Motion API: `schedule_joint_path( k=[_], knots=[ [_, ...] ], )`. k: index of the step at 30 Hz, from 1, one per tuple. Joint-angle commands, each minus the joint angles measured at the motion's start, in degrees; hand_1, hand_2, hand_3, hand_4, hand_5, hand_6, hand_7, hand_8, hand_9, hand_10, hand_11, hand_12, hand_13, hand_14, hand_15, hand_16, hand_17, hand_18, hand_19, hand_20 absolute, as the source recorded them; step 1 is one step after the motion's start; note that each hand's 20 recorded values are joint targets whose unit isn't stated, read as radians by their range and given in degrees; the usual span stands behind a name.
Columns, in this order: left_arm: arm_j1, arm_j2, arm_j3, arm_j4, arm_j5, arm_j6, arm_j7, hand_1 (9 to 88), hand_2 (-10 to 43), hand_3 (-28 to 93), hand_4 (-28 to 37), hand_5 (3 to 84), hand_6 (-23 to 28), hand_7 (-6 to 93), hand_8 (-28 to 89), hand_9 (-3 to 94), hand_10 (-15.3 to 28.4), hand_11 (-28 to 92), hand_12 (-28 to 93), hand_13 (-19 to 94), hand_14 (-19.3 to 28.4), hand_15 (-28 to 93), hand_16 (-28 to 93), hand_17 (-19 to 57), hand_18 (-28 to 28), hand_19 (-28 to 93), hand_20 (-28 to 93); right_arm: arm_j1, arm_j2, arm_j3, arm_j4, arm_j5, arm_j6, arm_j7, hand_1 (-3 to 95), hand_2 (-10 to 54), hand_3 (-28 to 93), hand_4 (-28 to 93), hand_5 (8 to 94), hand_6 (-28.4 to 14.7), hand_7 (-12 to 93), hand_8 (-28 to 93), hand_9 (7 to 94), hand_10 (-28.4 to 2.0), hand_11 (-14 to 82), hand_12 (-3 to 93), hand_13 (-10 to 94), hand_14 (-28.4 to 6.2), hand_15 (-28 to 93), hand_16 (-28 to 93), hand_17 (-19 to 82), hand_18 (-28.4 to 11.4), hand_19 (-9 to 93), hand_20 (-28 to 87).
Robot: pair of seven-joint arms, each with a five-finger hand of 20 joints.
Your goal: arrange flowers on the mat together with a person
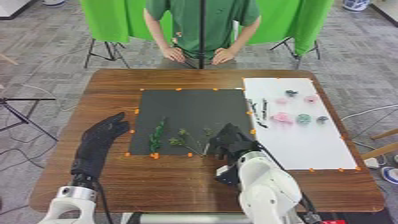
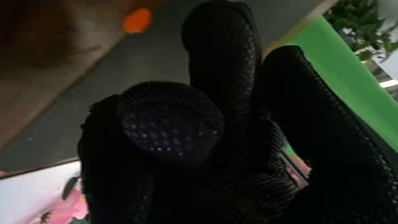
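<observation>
Dark mat (image 1: 191, 112) bore greenery (image 1: 157, 135) toward six o'clock; I judged placement underway, right hand (image 1: 231, 141) at five, grip indeterminable, withdrawal required next.

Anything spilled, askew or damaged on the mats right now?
Nothing stands out: the green stems lie on the dark mat, the flowers sit on the white mat, and both mats look flat.
</observation>
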Motion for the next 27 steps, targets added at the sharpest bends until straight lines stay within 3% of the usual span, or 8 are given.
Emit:
schedule_joint_path(
  k=[1,11,27],
  knots=[
    [0.5,-0.61,-0.04,0.12,0.19,-0.66,-0.71,29.9,-4.3,62,-15.3,44.2,4.2,14.5,-6,43.7,13.3,20,16,33,17.0,16,4,3.5,12.4,8,16,0.2,0.0,-0.7,1.0,-1.0,-2.7,1.1,39.1,6.8,68,-12,82.9,-1.9,12,2,93.7,-11.2,39.4,17.7,94,-3.3,61,18,76,-8.3,93,35],
    [0.8,-0.71,-0.12,-0.13,0.28,-0.58,-0.91,30.0,-4.2,62,-15.5,44.2,4.2,14.6,-6,43.7,13.4,20,16,33,17.0,16,4,3.3,12.6,8,16,0.8,0.1,-3.2,0.8,-0.1,-4.0,0.1,39.0,6.9,68,-12,82.8,-1.7,12,2,93.7,-11.3,40.0,17.6,94,-3.3,62,17,76,-8.2,93,35],
    [0.4,-0.71,0.05,0.15,0.21,-0.64,-1.04,30.1,-4.0,62,-15.3,44.3,4.3,14.5,-6,43.6,13.3,20,16,33,17.0,16,4,3.2,12.6,8,16,4.2,-0.7,-3.4,3.6,2.4,-4.4,0.0,39.2,7.0,68,-12,82.6,-1.6,12,2,93.7,-11.4,40.2,17.4,94,-3.2,62,17,76,-8.3,93,35]
  ],
)
